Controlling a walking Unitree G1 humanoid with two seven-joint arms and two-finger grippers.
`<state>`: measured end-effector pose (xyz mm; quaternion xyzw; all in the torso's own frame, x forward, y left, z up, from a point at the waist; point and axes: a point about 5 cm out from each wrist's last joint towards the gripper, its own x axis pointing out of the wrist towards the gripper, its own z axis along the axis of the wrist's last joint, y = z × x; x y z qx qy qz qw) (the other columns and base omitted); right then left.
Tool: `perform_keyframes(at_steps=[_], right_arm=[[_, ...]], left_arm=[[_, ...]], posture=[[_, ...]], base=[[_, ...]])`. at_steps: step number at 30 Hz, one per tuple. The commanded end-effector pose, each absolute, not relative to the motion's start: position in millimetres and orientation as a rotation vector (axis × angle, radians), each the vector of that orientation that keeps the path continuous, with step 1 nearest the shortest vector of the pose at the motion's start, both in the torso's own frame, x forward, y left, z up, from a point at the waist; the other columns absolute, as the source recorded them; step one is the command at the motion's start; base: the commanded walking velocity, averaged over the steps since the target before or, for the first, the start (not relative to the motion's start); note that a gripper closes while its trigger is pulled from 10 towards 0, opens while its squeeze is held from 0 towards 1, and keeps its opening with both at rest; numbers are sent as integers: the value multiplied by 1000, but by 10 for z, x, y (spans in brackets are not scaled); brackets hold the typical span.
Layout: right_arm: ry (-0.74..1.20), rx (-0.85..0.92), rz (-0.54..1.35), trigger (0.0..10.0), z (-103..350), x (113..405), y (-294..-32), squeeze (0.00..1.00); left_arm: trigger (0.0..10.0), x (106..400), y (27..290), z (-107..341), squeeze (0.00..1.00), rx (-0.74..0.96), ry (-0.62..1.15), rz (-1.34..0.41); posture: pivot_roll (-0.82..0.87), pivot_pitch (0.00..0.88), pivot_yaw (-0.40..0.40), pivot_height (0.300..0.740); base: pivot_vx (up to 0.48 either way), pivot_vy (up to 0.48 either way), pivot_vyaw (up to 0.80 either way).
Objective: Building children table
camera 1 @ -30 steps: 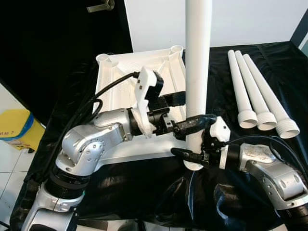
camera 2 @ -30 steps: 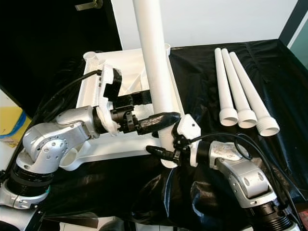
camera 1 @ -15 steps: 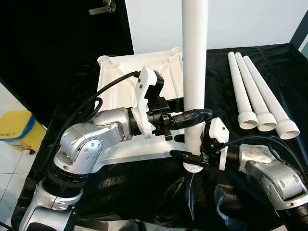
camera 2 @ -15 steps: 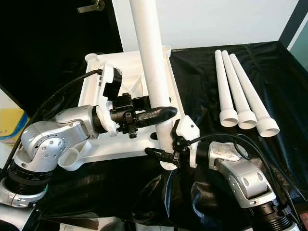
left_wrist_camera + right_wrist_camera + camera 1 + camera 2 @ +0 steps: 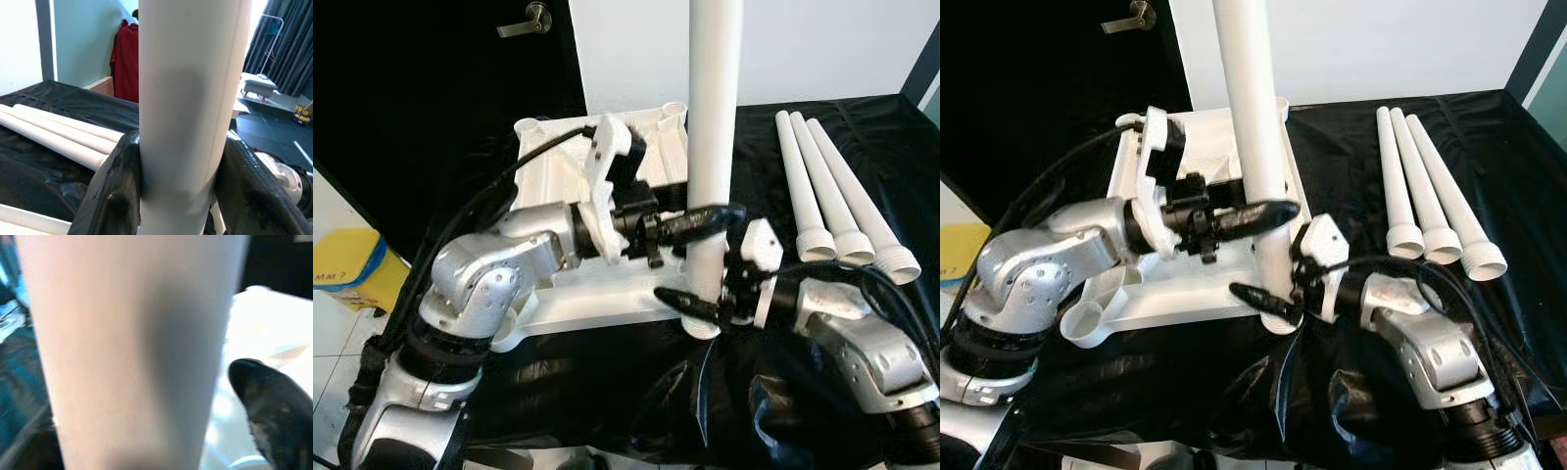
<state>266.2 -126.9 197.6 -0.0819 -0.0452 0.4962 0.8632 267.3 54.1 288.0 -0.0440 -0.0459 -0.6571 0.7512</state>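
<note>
A crinkled black plastic sheet covers the work surface. Behind it stands a black door with a brass lever handle, beside a plain white wall. A yellow box with a blue band sits on the pale tiled floor. A red garment hangs against a light blue wall, and dark grey curtains hang farther off.

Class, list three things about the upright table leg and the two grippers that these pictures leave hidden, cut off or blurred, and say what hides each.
1. Top of the upright leg: cut off by the upper edge in both eye views.
2. The corner of the tabletop under the leg's foot: hidden by the leg and the right gripper.
3. Right wrist view: blurred, the leg too close.
4. Left gripper: its contact behind the leg is hidden by the leg.
</note>
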Motion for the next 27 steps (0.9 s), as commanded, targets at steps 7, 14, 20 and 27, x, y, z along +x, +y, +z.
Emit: perform_keyframes(at_steps=[7, 14, 20, 27], right_arm=[[-161, -161, 862, 10000, 2071, 2843, -1341, 1000], [-197, -137, 662, 10000, 2126, 3003, -1416, 0], [-226, -121, 554, 10000, 2152, 3085, -1410, 0], [-240, -102, 480, 10000, 2139, 3145, -1350, 0]], left_arm=[[10000, 2915, 596, 3132, 0, -210, -123, -1283], [10000, 2983, 582, 3199, 0, -161, -147, -1158], [10000, 3032, 534, 3236, 0, -154, -162, -1052], [10000, 3011, 464, 3252, 0, -156, -173, -999]], posture=[[-53, 94, 60, 740], [-49, 103, 58, 740], [-53, 107, 52, 740], [-52, 98, 51, 740]], base=[[0, 0, 0], [0, 0, 0], [0, 0, 0], [0, 0, 0]])
